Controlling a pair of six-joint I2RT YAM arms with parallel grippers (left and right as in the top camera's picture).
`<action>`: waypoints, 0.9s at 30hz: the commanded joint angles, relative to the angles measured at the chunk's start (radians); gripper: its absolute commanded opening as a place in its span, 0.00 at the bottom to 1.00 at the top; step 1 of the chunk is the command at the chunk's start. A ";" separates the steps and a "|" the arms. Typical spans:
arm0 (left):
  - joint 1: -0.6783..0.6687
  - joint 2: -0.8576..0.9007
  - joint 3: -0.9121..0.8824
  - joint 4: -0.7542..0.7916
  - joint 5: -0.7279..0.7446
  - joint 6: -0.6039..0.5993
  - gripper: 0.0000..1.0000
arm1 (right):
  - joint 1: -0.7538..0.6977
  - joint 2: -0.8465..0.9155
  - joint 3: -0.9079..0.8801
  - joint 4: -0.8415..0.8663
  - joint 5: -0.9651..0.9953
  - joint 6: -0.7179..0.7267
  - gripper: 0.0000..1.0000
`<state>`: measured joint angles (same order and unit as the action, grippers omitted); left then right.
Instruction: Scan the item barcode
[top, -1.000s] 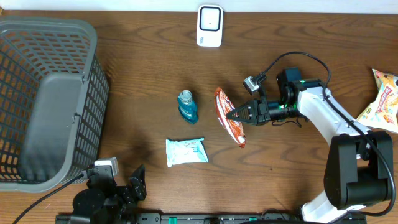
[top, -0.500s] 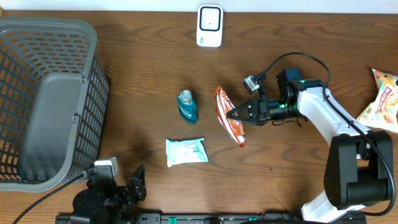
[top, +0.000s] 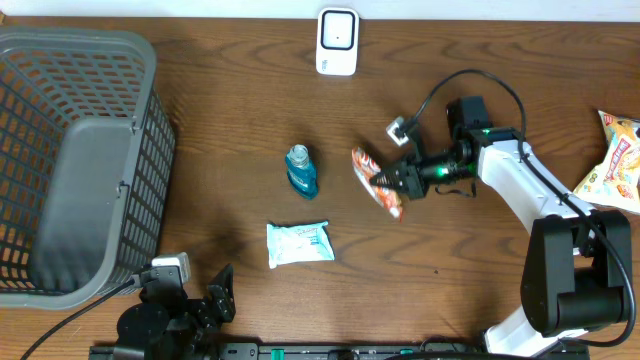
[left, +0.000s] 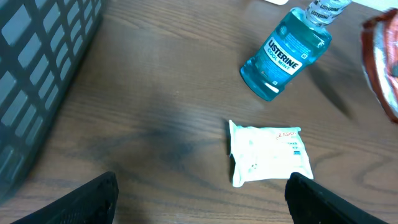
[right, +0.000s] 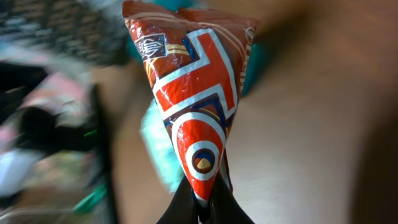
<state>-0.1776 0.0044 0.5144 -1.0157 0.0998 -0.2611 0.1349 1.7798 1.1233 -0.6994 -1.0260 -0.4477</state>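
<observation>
1. Right pincer (top: 392, 178), mine, is clamped on the snack packet (top: 368, 170), held mid-table.
2. Its long axis runs diagonally, far-left to near-right.
3. White scanner (top: 337, 42) lies beyond the packet, far edge; my wide-open left pincer (left: 200, 198) is well apart.

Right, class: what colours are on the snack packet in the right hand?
The snack packet is red with white and dark bands, clearest in the right wrist view.
</observation>
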 joint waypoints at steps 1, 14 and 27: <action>0.004 -0.001 0.000 0.000 0.005 0.010 0.86 | 0.004 0.005 0.011 0.130 0.192 0.272 0.01; 0.004 -0.001 0.000 0.000 0.005 0.010 0.86 | 0.149 0.033 0.192 0.285 0.635 0.433 0.01; 0.004 -0.001 0.000 0.000 0.005 0.010 0.86 | 0.184 0.530 0.877 0.183 0.787 0.456 0.01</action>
<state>-0.1776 0.0048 0.5144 -1.0149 0.0998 -0.2611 0.3164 2.2242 1.8408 -0.4919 -0.3046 -0.0063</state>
